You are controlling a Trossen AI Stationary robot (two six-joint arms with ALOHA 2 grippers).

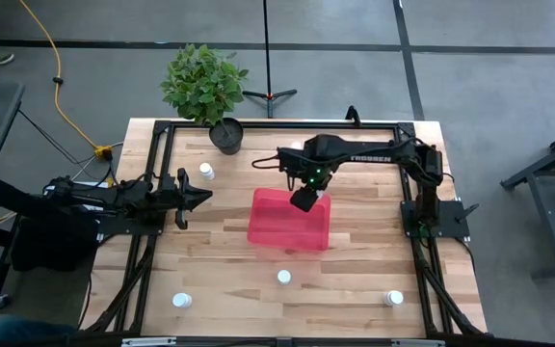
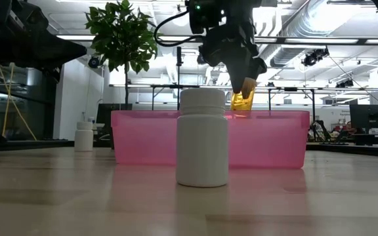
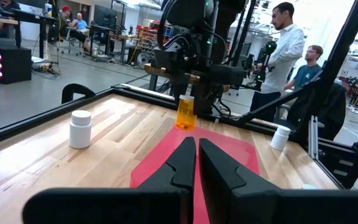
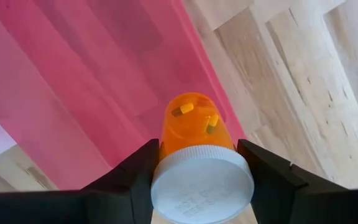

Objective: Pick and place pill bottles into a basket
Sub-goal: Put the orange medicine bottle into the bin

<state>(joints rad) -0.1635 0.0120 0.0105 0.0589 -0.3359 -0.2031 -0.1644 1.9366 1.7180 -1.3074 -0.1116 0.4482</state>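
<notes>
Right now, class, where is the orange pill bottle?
The orange pill bottle is clamped in the right gripper, held in the air above the basket near its far right edge, in the high view.

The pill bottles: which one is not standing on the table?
The orange pill bottle, held by the right gripper above the basket; the white ones stand on the table.

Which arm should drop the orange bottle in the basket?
Right. Its pincer already grips the orange bottle above the basket. The left pincer is shut, empty, beside the basket.
</notes>
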